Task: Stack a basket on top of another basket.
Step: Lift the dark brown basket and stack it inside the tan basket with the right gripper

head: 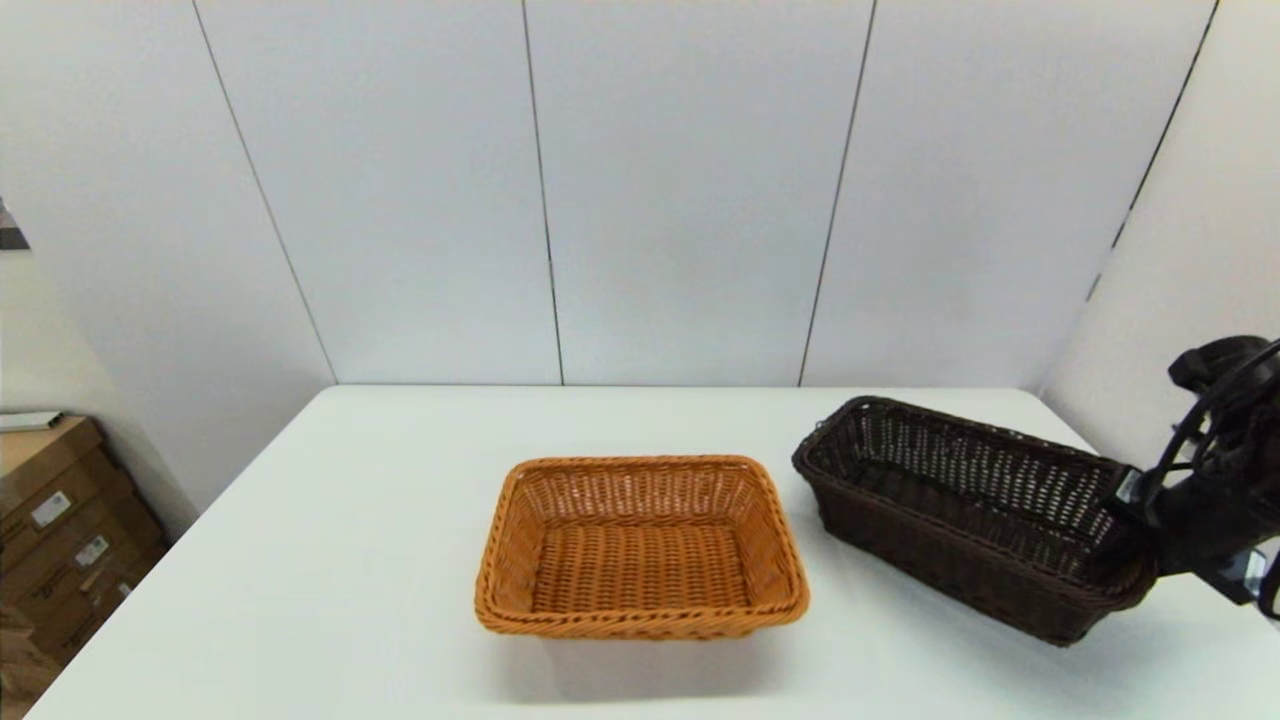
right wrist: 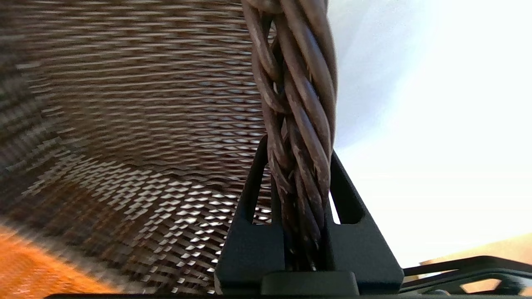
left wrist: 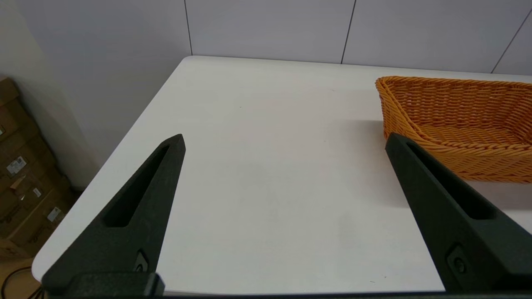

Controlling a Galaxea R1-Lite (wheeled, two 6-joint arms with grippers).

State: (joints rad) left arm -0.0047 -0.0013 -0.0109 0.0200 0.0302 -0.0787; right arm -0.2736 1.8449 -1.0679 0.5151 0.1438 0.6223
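Pale panelled walls close off the back of a white table (head: 330, 560), and cardboard boxes (head: 60, 520) are stacked on the floor off its left edge. My right gripper (right wrist: 298, 154) is at the table's right side, clamped on the braided rim of the dark brown basket (head: 960, 500); in my right wrist view the 2 black fingers (right wrist: 253, 195) press that twisted rim from either side, with the open weave of the basket's inner wall spread out beyond them. From my head view the dark basket sits to the right of the table's middle, angled so that its far end points toward the back wall and its near end meets my gripper, and that held end looks tipped slightly higher than the far one. The orange-tan basket (head: 640, 545) rests flat near the centre of the table, just beside the dark one but apart from it, with a strip of bare white between them. My left gripper (left wrist: 282, 141) is held level in front of the table's left part with its fingers spread wide and nothing between them, the orange-tan basket near its right finger.
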